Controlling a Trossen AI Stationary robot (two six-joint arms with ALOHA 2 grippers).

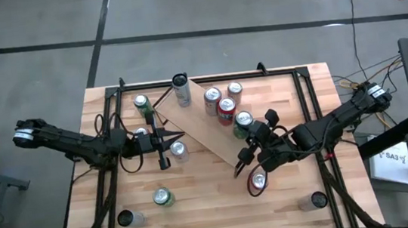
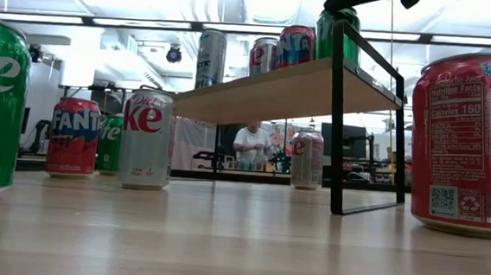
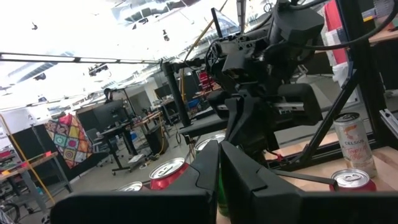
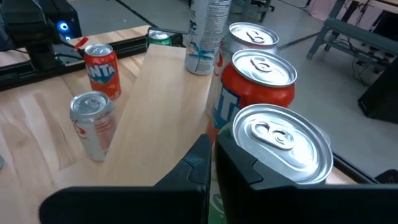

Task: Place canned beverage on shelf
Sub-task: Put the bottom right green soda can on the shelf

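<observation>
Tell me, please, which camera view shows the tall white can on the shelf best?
The right wrist view: the tall white can stands close and unobstructed. The high view shows its top and side; the low view shows it small, at a distance.

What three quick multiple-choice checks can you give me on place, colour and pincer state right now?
1. Where is the tall can?
A. standing on the shelf
B. on the floor
C. lying on its side

2. What colour is the can on the table beside the right pincer?
A. blue
B. red
C. yellow

3. The right pincer is:
A. shut and empty
B. gripping a can
C. wide open

Answers:
1 A: it stands at the board's far end.
2 B: its side shows red.
3 A: its fingers meet with nothing between them.
</observation>
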